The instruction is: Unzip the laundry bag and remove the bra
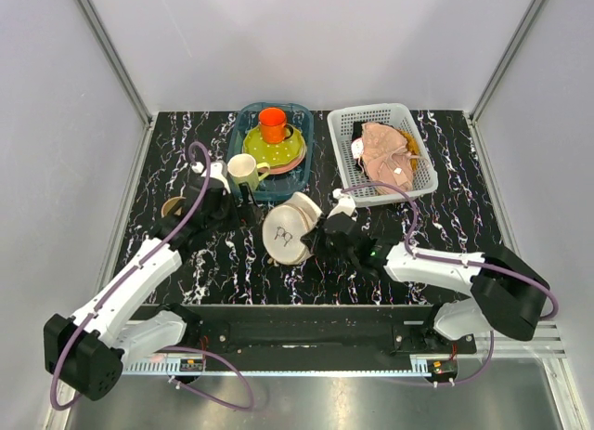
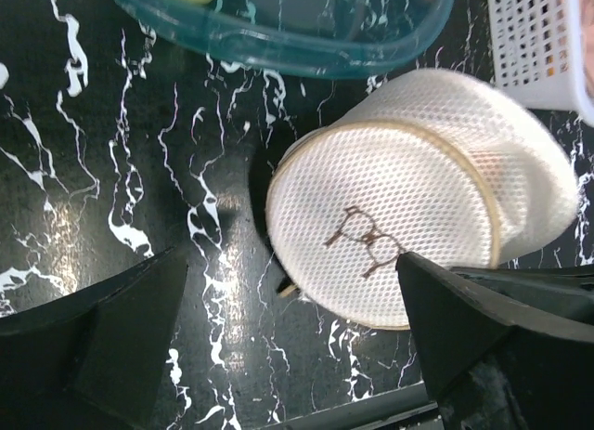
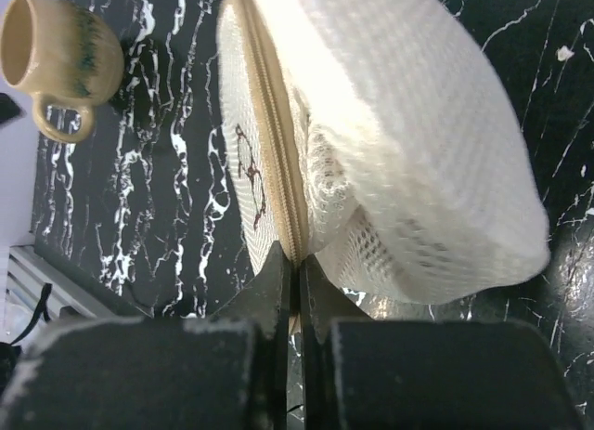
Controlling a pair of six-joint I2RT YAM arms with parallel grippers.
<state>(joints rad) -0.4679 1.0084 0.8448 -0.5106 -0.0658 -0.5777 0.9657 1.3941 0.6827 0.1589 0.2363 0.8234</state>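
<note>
The laundry bag (image 1: pixel 286 233), a cream mesh drum, stands on its edge mid-table with the spectacles-print face toward the near left. It also shows in the left wrist view (image 2: pixel 399 226) and the right wrist view (image 3: pixel 399 142). My right gripper (image 1: pixel 322 237) (image 3: pixel 298 263) is shut on the tan zipper seam (image 3: pixel 278 151) at the bag's rim, and the zip looks closed along its visible length. My left gripper (image 1: pixel 227 207) (image 2: pixel 290 263) is open and empty, just left of the bag, its right finger (image 2: pixel 464 328) beside the printed face. The bra is not visible.
A teal tub (image 1: pixel 306 114) with an orange cup, plates and a cream mug (image 1: pixel 244 170) stands behind the bag. A white lattice basket (image 1: pixel 425 156) holding a pink-beige cloth (image 1: pixel 385 151) is at the back right. A small tan mug (image 1: pixel 173 207) sits at the left.
</note>
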